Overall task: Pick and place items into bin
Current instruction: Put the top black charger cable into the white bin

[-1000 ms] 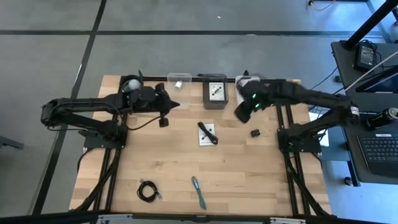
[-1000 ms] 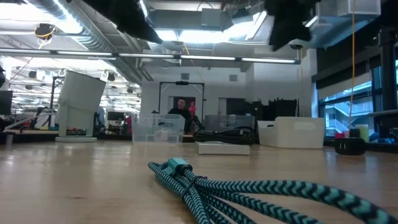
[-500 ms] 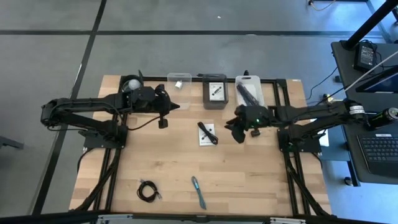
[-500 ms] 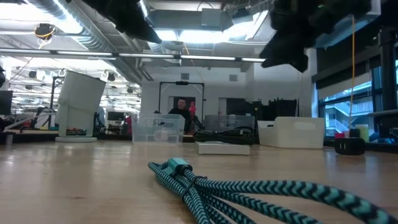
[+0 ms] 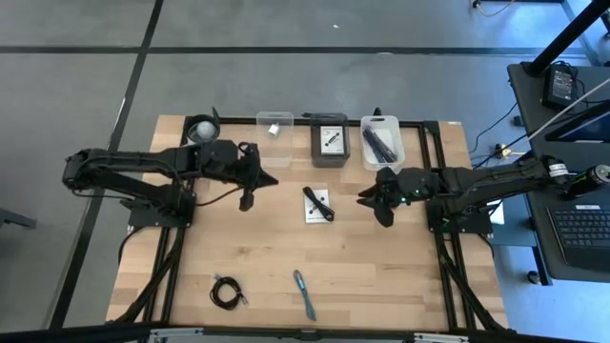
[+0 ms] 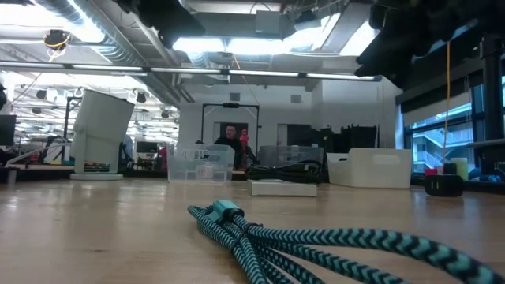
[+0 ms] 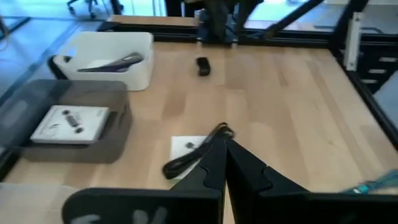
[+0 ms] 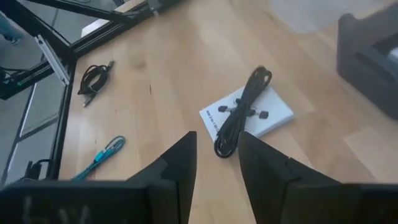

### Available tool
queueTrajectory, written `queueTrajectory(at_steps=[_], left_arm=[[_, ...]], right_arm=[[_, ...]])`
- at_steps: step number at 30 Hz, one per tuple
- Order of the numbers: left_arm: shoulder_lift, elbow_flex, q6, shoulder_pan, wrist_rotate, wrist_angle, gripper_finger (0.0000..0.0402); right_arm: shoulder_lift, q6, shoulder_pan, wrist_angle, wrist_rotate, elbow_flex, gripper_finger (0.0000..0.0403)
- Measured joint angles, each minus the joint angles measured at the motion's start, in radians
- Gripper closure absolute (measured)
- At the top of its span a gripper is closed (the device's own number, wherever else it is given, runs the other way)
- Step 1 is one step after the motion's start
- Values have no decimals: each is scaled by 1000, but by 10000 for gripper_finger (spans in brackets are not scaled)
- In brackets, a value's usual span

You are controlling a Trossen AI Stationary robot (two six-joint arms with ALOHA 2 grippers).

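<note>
Overhead, right end effector [image 5: 381,202] narrowly parted, empty; left end effector [image 5: 250,178] closed, empty.

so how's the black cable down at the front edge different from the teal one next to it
The black cable is wound into a tight round coil, while the teal cable lies stretched out in a long thin bundle. The black one is plain dark; the teal one is braided in teal and black, plain in the low view. The black coil sits nearer the table's left side, the teal nearer the middle. Both lie loose on the wooden table, untouched.
</note>
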Motion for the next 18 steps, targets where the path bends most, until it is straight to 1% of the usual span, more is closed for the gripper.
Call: queueTrajectory(at_steps=[3,5,10,14,18], left_arm=[[0,0,-34,-49,-46,1,400],[0,0,-50,-83,-75,9,400],[0,-1,-29,-176,-119,33,400],[-16,-70,-25,-221,-119,129,399],[-77,-207,-24,-225,-119,270,400]], right_arm=[[19,-56,-6,51,2,0,281],[46,-84,-6,121,7,0,281],[160,-116,-6,309,8,8,280],[287,-122,-6,299,7,99,280],[427,-120,-18,168,6,266,280]])
